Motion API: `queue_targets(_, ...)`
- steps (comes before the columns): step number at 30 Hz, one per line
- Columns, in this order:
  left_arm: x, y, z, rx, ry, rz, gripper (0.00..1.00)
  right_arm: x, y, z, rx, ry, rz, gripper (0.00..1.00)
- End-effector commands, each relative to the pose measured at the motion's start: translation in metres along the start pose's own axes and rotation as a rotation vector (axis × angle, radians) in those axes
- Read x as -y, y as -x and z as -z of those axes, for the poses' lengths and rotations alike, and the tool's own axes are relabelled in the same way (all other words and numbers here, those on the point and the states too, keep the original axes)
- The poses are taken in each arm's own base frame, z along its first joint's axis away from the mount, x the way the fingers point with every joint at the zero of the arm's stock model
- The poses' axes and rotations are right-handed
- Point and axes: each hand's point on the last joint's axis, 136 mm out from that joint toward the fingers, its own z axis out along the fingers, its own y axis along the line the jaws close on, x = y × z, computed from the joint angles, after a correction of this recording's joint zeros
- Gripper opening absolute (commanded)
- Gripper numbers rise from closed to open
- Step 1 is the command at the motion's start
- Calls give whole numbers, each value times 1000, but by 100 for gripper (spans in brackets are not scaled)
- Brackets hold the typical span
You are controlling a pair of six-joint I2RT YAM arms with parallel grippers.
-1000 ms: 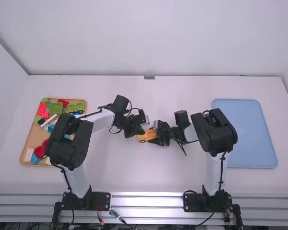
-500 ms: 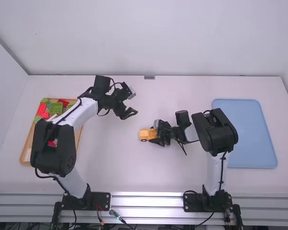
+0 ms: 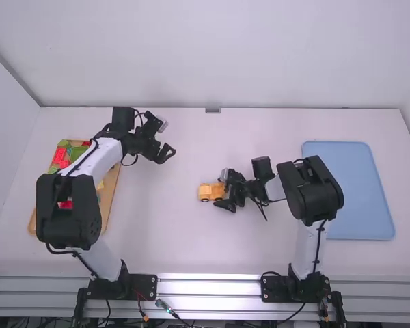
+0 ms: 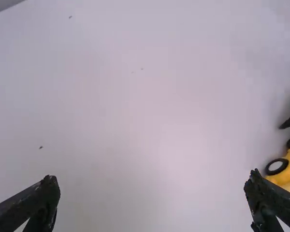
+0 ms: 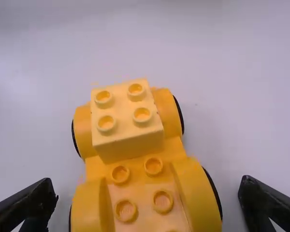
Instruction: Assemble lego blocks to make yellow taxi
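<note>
My left gripper (image 3: 166,153) is open with nothing between its fingers, over the table left of the yellow car (image 3: 206,192). At the car's right end is my right gripper (image 3: 223,189). In the right wrist view the right gripper (image 5: 149,186) stands open, its fingers apart from the car's sides. A lighter yellow four-stud block (image 5: 128,116) sits on the far end of the wheeled yellow base (image 5: 135,193); more studs are bare behind it. In the left wrist view the left gripper (image 4: 152,181) has wide-apart fingers, with part of the car (image 4: 286,169) beyond one.
A tan tray (image 3: 109,198) of red, green and other bricks lies at the left, partly covered by the left arm. A blue tray (image 3: 359,191) lies at the right, beside the right arm.
The left gripper has let go of the car's area and moved left and farther from the camera. The right gripper has opened wider at the car's right end.
</note>
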Motion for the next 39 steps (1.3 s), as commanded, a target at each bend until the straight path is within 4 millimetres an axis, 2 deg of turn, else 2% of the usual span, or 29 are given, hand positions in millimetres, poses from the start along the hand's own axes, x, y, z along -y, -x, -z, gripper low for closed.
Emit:
queue_targets(1,-20,-1,7,-16,108,92,99,10,-5,9,-88,-76,-5,99)
queue_targets(11,-66,-20,20,-83,402,283,99,27,-15,57,-394,-296,-35,99)
queue_targets(12,-76,-29,27,-116,487,324,99,30,-13,66,-429,-334,-31,99)
queue_targets(14,-87,-40,35,-154,578,355,99,31,-11,72,-447,-356,-26,99)
queue_targets(16,-108,-61,57,-219,754,414,99,35,-3,81,-455,-397,-21,99)
queue_targets(18,-119,-72,69,-245,815,437,99,36,2,85,-458,-416,-15,99)
queue_targets(21,-130,-89,80,-280,806,471,99,38,10,89,-445,-433,2,99)
queue_targets(24,-128,-109,80,-314,652,488,99,39,18,93,-428,-448,7,99)
queue_targets(26,-133,-130,91,-319,592,589,99,39,25,95,-412,-457,11,99)
queue_targets(27,-135,-133,93,-320,591,603,99,39,26,95,-411,-458,12,99)
queue_targets(29,-144,-152,108,-344,591,629,99,40,29,96,-405,-465,19,99)
queue_targets(31,-152,-159,115,-366,591,566,88,41,31,98,-405,-473,23,99)
queue_targets(32,-156,-162,119,-383,581,489,90,42,30,99,-410,-482,25,99)
queue_targets(33,-158,-165,121,-398,574,444,100,43,30,100,-416,-489,24,99)
queue_targets(35,-168,-167,128,-429,595,347,99,48,27,106,-435,-534,-11,99)
queue_targets(39,-179,-164,134,-425,652,326,99,56,25,117,-461,-614,-71,99)
